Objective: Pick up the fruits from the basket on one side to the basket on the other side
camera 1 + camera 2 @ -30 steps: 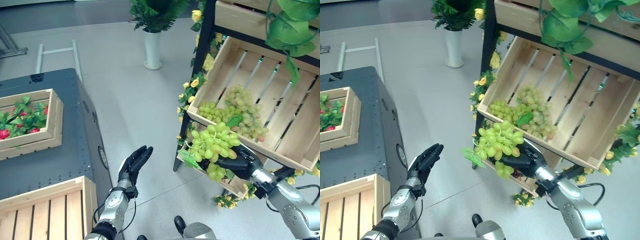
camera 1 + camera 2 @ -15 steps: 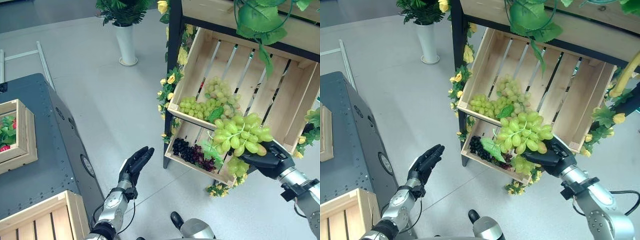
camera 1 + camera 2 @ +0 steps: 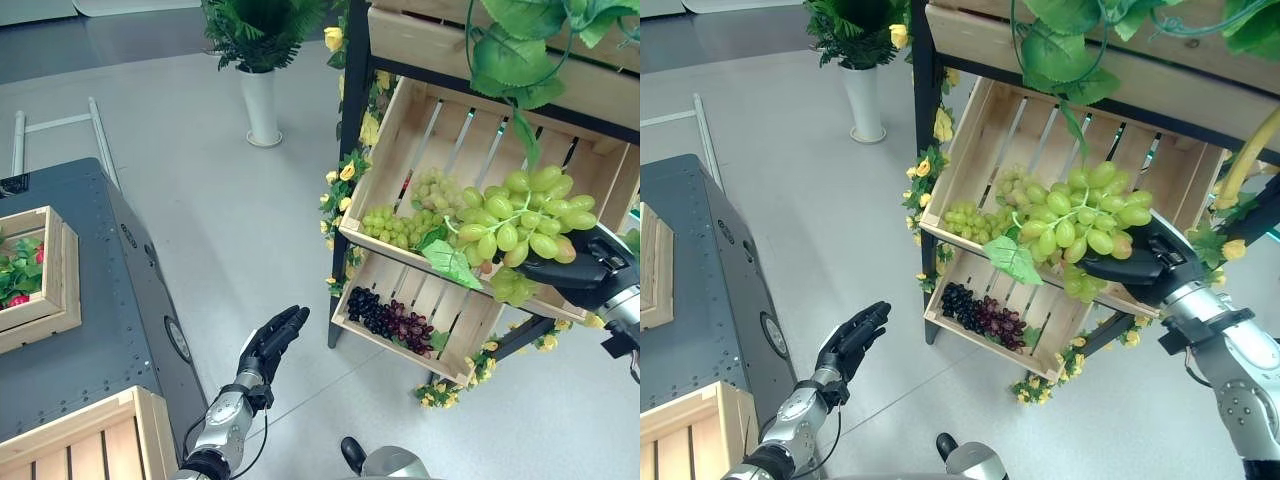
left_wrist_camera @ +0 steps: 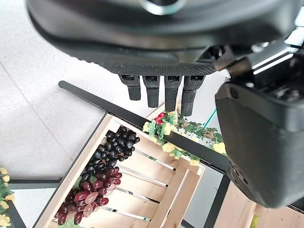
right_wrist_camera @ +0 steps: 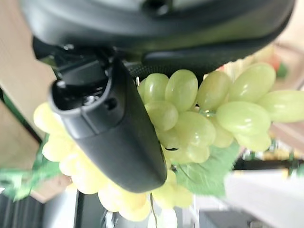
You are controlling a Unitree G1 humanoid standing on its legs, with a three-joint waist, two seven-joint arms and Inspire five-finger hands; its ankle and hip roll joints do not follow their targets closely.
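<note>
The right hand is clamped on a bunch of green grapes, with fingers and thumb curled under and around it, as the right wrist view shows. The bunch rests on top of the hand with its leaf hanging off to the left, so the weight sits in the palm rather than on the stem. It hangs in the air just in front of the tilted upper crate on the rack at right, where more green grapes lie against the low front lip. Dark grapes fill part of the lower crate. The left hand waits low over the floor, fingers straight and apart, holding nothing. The upper crate on the rack looks like the likely destination.
</note>
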